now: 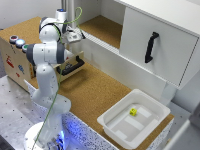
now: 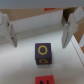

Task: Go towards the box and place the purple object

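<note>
At the exterior view's left, you see a wooden box point(image 1: 15, 60) with coloured buttons on its top, standing on the cork-covered desk point(image 1: 95, 90). The arm point(image 1: 47, 70) rises beside it and reaches toward the back of the desk, where the pincer point(image 1: 75, 36) is too small in this view to read.

In the wrist view, the pincer point(image 2: 38, 31) is released: its two fingers point(image 2: 11, 31) stand well apart with nothing between them. The purple object point(image 2: 42, 54), a cube with a yellow ring on its top face, rests on a pale surface, apart from both fingers. You cannot tell from the exterior view exactly where this surface lies.

At the exterior view's right, a white tray point(image 1: 112, 122) holds a small yellow-green cube point(image 1: 133, 111), and a white cabinet point(image 1: 160, 40) with a black handle point(image 1: 151, 47) stands behind it.

Hazards, as judgement:
- If you descend off-centre, one finger may strike the cube's top and push it aside.
- If the fingers close on the cube's corners, it may twist and slip out.
- The nearby wall may obstruct a wide finger approach.
</note>
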Motion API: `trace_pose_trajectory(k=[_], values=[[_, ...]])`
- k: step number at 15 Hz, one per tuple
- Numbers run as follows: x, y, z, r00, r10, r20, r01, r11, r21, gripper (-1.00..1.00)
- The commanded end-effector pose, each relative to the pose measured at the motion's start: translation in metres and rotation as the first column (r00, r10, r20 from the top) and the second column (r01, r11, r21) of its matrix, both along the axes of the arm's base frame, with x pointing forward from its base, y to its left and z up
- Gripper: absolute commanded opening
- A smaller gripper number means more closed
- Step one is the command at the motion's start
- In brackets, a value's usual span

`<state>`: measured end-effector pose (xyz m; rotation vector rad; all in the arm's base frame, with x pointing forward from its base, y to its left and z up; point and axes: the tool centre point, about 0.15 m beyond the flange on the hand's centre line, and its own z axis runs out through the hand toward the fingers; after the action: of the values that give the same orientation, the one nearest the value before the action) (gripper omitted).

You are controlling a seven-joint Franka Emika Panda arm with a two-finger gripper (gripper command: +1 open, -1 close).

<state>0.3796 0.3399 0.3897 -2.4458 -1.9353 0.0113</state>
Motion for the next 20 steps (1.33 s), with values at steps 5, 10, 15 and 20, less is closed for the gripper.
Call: trace_pose_trajectory(k=[5,10,15,20], values=[[-0.066,-0.035,0.069,0.991,-0.121,0.050,0.118,0.991,0.063,1.00],[-0.080,-0.089,0.062,0.920,-0.392,-0.004,0.390,0.916,0.098,1.00],[-0.105,-0.171,0.060,0.823,-0.568,0.022,0.552,0.807,0.210,1.00],[-0.113,-0.253,0.062,0.741,-0.669,0.061,0.638,0.729,0.247,1.00]])
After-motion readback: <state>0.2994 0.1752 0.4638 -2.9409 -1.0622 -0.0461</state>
